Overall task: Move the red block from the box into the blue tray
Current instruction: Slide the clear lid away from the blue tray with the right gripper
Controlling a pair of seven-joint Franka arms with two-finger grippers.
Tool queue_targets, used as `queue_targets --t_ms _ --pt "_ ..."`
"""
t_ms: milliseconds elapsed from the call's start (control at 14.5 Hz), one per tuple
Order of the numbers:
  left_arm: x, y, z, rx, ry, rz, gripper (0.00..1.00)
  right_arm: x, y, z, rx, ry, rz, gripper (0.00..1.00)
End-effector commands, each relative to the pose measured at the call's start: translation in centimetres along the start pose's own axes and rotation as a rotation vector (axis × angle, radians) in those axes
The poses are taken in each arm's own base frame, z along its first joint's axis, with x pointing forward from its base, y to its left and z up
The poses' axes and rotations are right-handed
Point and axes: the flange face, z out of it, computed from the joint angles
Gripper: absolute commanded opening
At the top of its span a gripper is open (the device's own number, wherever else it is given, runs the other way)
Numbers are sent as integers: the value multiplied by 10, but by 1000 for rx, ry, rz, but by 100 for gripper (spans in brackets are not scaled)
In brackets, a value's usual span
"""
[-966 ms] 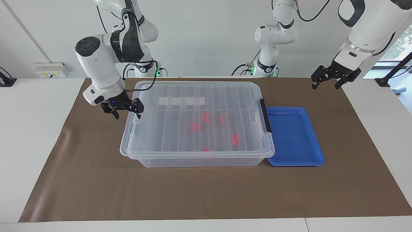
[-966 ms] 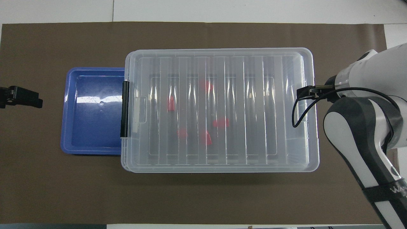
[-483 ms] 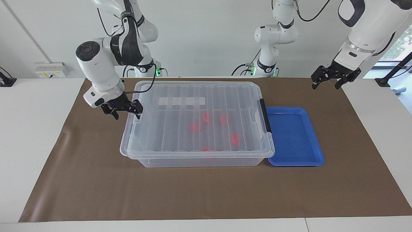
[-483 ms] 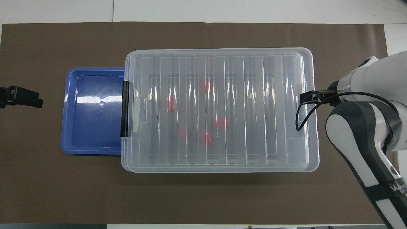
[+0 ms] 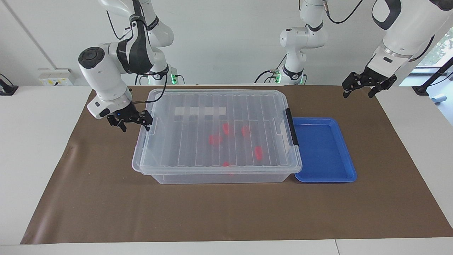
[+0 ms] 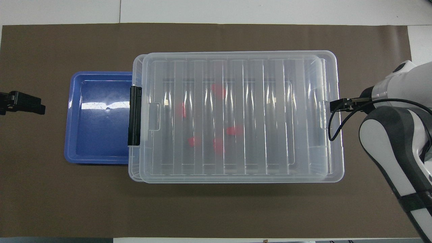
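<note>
The box [image 5: 212,178] stands mid-table with its ribbed lid [image 5: 212,106] on it and a black clip handle [image 5: 292,127] at the left arm's end. Several red blocks [image 5: 214,139] lie inside, seen through the lid [image 6: 256,118], one among them near the middle [image 6: 234,130]. The blue tray [image 5: 324,148] lies empty beside the box at the left arm's end, also in the overhead view [image 6: 98,128]. My right gripper [image 5: 136,122] is open at the lid's edge at the right arm's end [image 6: 332,105]. My left gripper [image 5: 359,94] [image 6: 20,103] waits open in the air past the tray.
A brown mat [image 5: 226,212] covers the white table [image 5: 35,159]. The left arm's base stands at the robots' edge between the two grippers. The right arm's cable [image 6: 334,128] hangs over the lid's end.
The right gripper has moved toward the right arm's end of the table. The lid has slid that way with it and sits offset over the box. The left arm has not moved.
</note>
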Motion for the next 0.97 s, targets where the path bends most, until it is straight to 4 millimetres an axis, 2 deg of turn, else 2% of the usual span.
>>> queue_targets --t_ms 0,207,690,897 --pt "0 -1 0 9 0 7 100 -8 20 -2 -22 16 -36 100" --pt "0 -1 0 9 0 7 100 -7 40 -5 -46 10 -65 100" --pt "0 -1 0 9 0 7 100 -14 118 -15 -64 11 -139 100" --pt "0 -1 0 9 0 7 100 -17 141 -17 -68 15 -167 100"
